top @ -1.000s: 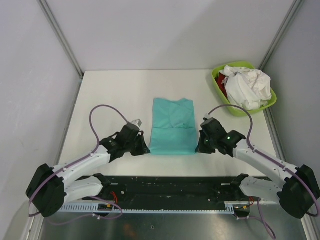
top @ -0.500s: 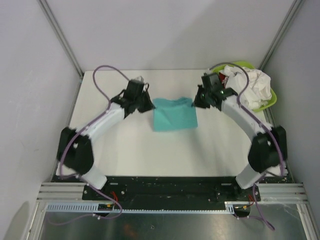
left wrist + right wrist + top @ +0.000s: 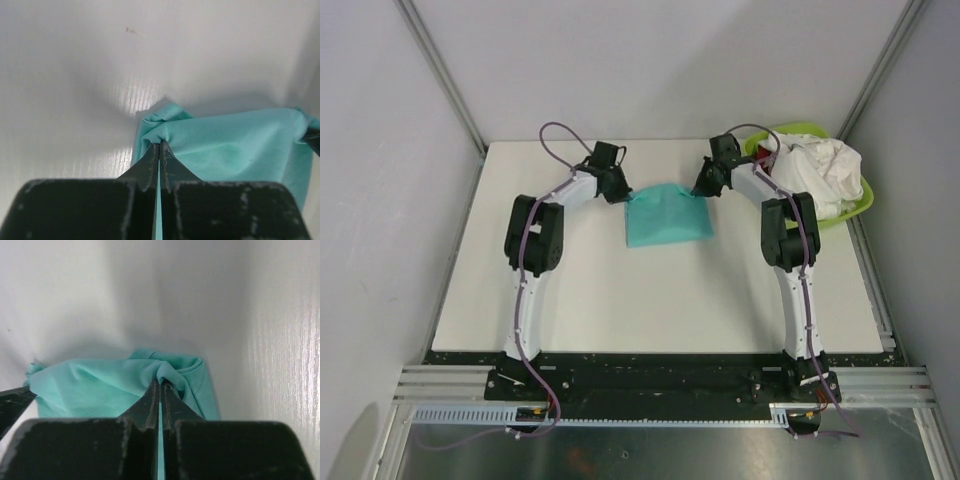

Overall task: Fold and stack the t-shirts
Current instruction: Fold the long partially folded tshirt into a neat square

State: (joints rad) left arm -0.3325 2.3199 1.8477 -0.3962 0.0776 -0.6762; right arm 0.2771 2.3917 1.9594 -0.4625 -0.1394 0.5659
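Locate the teal t-shirt (image 3: 665, 218) on the far half of the white table (image 3: 570, 290), roughly midway between its left and right edges. It lies as a compact folded pad, with its near edge resting flat on the surface.

Check the left gripper (image 3: 159, 146). Its jaws are pressed together on the far-left corner of the teal t-shirt, and a small bunch of cloth gathers just ahead of the tips (the left wrist view shows this most clearly).

Check the right gripper (image 3: 160, 384). Its jaws are likewise pinched on the far-right corner, where the fabric puckers into folds around the tips.

In the top view, both arms are stretched well forward, and their wrists converge on the garment from either side. You cannot tell from these views whether the two gripped corners are clear of the table or touching it.

Note the lime-green basin (image 3: 860, 208) at the far-right corner of the table, just beside the right arm's wrist. It holds a crumpled heap of white cloth (image 3: 815, 172) rising above the rim.
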